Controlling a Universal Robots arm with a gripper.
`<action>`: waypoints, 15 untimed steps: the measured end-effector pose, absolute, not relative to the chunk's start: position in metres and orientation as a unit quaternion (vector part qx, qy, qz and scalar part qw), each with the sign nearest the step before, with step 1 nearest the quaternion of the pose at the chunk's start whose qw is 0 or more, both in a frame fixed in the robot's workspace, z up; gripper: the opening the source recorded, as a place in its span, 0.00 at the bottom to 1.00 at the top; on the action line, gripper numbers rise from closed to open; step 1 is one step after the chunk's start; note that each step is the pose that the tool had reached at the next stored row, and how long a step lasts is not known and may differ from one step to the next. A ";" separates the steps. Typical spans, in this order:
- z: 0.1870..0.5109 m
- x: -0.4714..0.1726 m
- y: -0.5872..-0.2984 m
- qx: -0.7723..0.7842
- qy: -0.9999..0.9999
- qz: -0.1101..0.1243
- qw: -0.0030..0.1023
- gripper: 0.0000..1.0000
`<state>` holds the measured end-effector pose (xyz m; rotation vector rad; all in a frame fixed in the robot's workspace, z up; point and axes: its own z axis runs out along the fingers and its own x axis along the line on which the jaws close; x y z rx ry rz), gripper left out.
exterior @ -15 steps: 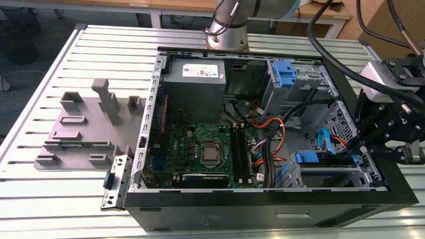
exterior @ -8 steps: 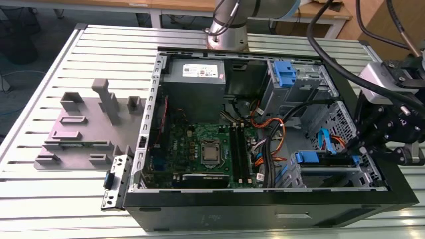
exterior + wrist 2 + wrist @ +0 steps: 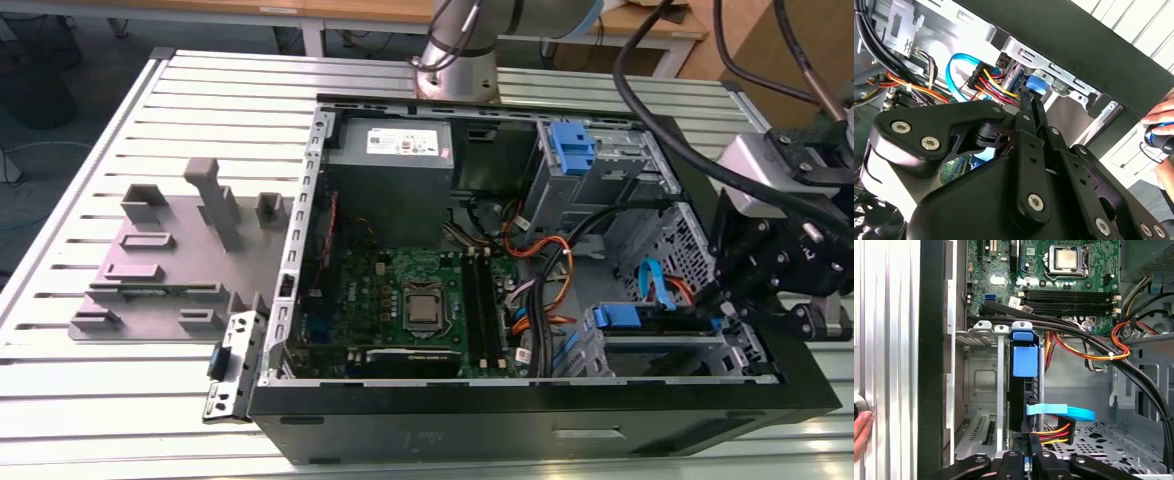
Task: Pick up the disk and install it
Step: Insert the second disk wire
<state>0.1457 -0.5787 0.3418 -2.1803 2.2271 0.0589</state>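
The disk (image 3: 1023,390) stands edge-on in the drive bay at the front corner of the open computer case (image 3: 534,425), on the exterior view's right. Its blue carrier tab (image 3: 1024,360) faces up, and the same blue carrier (image 3: 617,318) can be seen from outside. My gripper (image 3: 721,300) hangs over that corner, fingers drawn together, the tips (image 3: 1028,97) right at the carrier's end (image 3: 1035,85). A sliver of blue sits between the fingers (image 3: 1027,457). A light-blue data cable (image 3: 1059,411) and a red, yellow and black power plug (image 3: 1056,432) lie beside the disk.
Thick black cables (image 3: 1089,345) cross above the bay. The motherboard (image 3: 400,295) fills the case floor, the grey power supply (image 3: 400,145) is at the back, and a blue clip on a metal cage (image 3: 571,150) stands beside it. A grey fixture (image 3: 174,250) sits outside. A person's hand (image 3: 1160,120) is near the case.
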 end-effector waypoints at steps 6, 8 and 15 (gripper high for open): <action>0.340 0.145 -0.581 -0.699 0.714 0.019 0.012 0.16; 0.340 0.145 -0.581 -0.699 0.714 0.019 0.012 0.16; 0.340 0.145 -0.581 -0.699 0.714 0.019 0.012 0.23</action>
